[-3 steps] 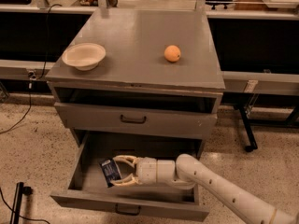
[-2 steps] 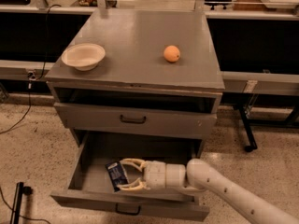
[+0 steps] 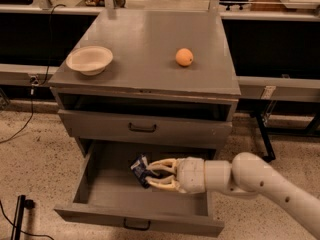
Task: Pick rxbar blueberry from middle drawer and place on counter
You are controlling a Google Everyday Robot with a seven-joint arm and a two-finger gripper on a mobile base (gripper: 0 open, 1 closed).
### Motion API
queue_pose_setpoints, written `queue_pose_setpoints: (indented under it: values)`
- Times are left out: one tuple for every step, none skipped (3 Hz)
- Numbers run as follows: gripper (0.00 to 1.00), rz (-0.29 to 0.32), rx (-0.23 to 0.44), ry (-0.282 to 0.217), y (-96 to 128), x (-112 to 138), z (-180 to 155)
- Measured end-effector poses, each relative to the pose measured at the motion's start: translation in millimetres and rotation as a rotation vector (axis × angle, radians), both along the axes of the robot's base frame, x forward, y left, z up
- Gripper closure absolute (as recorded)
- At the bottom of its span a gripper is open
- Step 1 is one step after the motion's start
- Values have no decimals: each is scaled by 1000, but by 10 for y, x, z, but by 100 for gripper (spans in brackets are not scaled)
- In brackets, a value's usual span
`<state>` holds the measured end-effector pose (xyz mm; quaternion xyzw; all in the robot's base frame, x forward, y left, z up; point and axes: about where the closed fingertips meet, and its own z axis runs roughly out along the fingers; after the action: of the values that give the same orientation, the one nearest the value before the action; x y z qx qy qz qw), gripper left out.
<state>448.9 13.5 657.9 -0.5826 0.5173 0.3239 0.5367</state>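
Note:
The rxbar blueberry (image 3: 140, 167), a small dark-wrapped bar, is tilted inside the open middle drawer (image 3: 107, 188), near its centre. My gripper (image 3: 148, 174) reaches into the drawer from the right on a white arm. Its pale fingers (image 3: 161, 184) are closed around the bar's right end and hold it off the drawer's grey floor. The counter (image 3: 145, 39), the flat grey cabinet top, lies above.
A cream bowl (image 3: 90, 60) sits at the counter's left and an orange fruit (image 3: 184, 57) at its right. A closed drawer (image 3: 142, 128) with a dark handle is directly above the open one. A black-fronted bench (image 3: 280, 44) runs behind. A cable (image 3: 20, 129) lies on the speckled floor at left.
The gripper has lifted the bar and pulled back to the right. The bar has risen higher above the drawer floor.

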Motion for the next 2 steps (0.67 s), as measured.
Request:
queue_pose_setpoints:
  values:
    - [100,5,-49,12,-140,211,434]
    - [100,-30,-114,-4,-220,520,886]
